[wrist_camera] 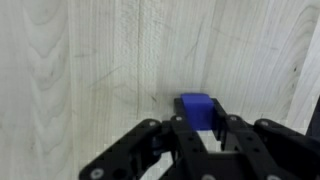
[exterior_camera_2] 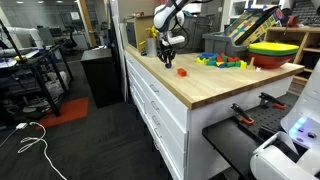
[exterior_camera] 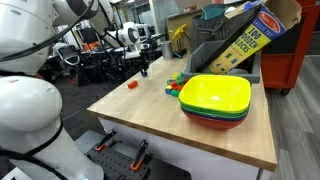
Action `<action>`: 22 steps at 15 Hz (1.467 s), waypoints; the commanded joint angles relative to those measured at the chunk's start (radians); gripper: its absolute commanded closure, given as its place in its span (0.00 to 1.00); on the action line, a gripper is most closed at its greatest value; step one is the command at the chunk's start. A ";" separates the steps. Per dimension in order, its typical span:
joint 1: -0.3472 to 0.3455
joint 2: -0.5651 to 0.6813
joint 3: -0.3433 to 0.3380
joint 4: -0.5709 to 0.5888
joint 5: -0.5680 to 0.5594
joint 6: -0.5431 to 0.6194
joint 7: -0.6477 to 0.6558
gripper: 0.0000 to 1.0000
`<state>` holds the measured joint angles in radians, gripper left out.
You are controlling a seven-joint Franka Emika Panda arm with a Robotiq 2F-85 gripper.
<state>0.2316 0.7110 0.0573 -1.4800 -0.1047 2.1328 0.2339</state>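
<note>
In the wrist view, the blue block (wrist_camera: pixel 198 108) lies on the wooden surface (wrist_camera: pixel 80 60), right between the fingers of the gripper (wrist_camera: pixel 207 130). The fingers stand close against its two sides, but I cannot tell whether they truly pinch it or merely flank it. The block reaches out ahead of the fingertips, so I judge the hold shallow. A squeeze near its rear edge could twist it or pop it forward, and pads scraping the wood could drag.

In an exterior view the gripper hangs low over the surface, with a red block (exterior_camera: pixel 131 84) near it that a sideways slip could knock. A heap of coloured blocks (exterior_camera: pixel 177 85) and stacked bowls (exterior_camera: pixel 215 100) sit well off to one side. None of that appears at the wrist. Both exterior views show the blue block, small at the gripper's fingertips.
</note>
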 commanded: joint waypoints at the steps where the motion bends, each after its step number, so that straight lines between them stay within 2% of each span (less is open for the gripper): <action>1: 0.000 -0.052 -0.008 -0.027 0.011 -0.037 0.005 0.93; 5: -0.001 -0.129 -0.020 -0.087 0.009 -0.066 0.042 0.93; 11: -0.014 -0.289 -0.024 -0.235 0.024 -0.110 0.107 0.93; 22: -0.041 -0.532 0.002 -0.562 0.105 -0.044 0.140 0.93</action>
<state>0.2116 0.2655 0.0423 -1.9273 -0.0299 2.0457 0.3608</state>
